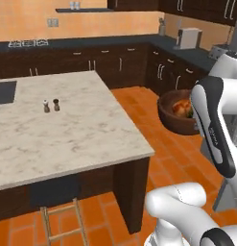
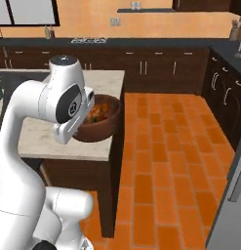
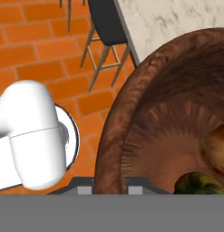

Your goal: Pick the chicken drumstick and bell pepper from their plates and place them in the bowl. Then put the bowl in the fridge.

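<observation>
Above the orange floor, bowl with drumstick and pepper, rim clamped by end effector

Bowl off the island, above the floor, chicken drumstick and bell pepper inside.

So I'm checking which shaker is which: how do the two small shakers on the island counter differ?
The left shaker is brownish with a white cap; the right shaker is dark brown all over. The right one sits slightly farther from the camera. Both stand upright, close together but apart, about the same size, on the marble island counter.
</observation>
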You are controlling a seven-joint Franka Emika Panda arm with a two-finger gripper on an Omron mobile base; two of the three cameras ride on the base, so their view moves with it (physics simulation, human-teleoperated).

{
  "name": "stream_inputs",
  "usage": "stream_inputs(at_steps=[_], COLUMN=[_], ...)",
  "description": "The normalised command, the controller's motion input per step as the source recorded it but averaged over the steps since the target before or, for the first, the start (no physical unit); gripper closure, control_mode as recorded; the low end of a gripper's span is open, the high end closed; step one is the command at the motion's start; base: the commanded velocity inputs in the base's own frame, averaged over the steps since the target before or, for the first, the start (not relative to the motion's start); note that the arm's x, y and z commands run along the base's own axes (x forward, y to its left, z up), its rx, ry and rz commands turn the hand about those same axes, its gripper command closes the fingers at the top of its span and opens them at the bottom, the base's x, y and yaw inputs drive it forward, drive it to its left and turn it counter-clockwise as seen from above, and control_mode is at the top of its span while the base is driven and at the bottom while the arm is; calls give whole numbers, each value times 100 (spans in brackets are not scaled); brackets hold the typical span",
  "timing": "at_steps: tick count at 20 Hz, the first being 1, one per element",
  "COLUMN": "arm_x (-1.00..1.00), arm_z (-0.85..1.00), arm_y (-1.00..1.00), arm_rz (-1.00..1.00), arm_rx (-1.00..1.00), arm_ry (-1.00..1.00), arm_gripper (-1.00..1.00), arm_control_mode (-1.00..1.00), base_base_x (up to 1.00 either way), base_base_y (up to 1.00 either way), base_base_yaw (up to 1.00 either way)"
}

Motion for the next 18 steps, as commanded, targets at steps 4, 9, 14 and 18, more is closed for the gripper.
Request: stream_inputs(at_steps=[4,9,14,18], arm_x=[0,0,0,0], arm_z=[0,0,0,0], arm_y=[0,0,0,0], arm_rz=[0,0,0,0], arm_rx=[0,0,0,0], arm_ry=[0,0,0,0], arm_gripper=[100,100,100,100], arm_control_mode=[100,100,100,100], base_base_x=[14,33,65,81], base_base_y=[-100,-98,-47,-7], base_base_yaw=[45,28,-16,-26])
